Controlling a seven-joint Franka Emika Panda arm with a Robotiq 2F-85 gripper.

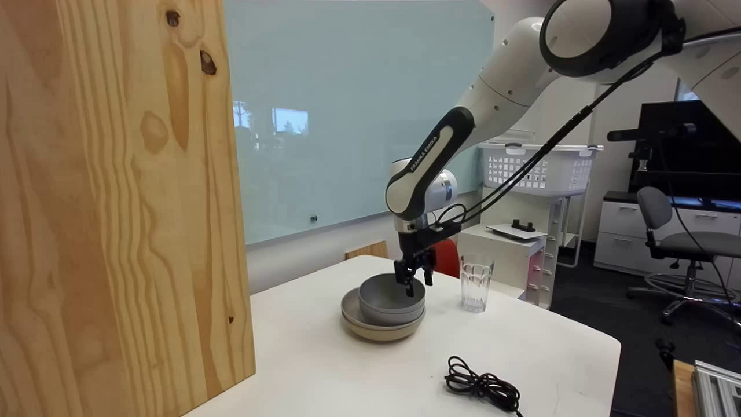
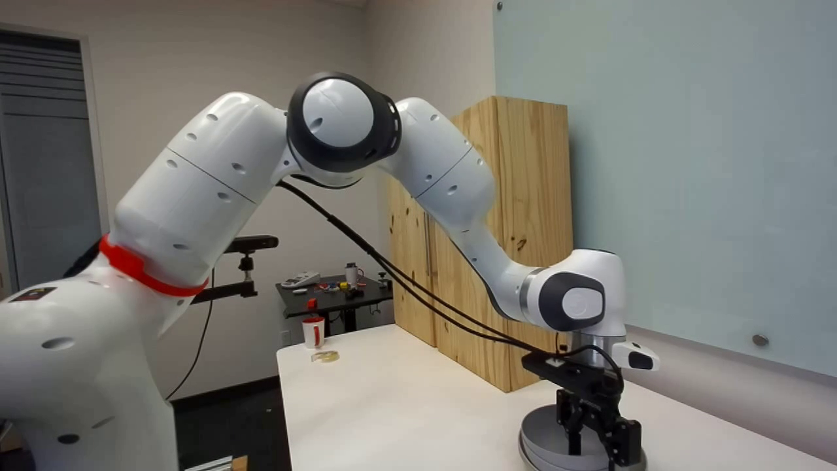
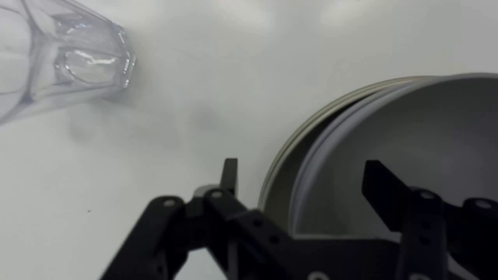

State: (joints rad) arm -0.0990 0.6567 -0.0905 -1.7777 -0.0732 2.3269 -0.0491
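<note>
Straddling the rim of the top bowl [image 3: 428, 128] near the worktop's [image 1: 312, 353] wall-side corner, the spread gripper [image 3: 301, 171] risked tipping it through uneven contact. Exact height was unclear.

white table [image 1: 301, 365]: stacked bowls [image 1: 383, 310], glass [image 1: 476, 285], cable [image 1: 485, 386]

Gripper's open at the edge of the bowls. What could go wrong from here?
1. In the wrist view the open gripper appears to straddle the rims of the grey bowl and the wider dish under it; closing might pinch both.
2. The grey bowl looks off-centre in the wider dish, so a nudge could slide or tip it.
3. The clear glass stands on the outer finger's side; a sideways swing might topple it.
</note>
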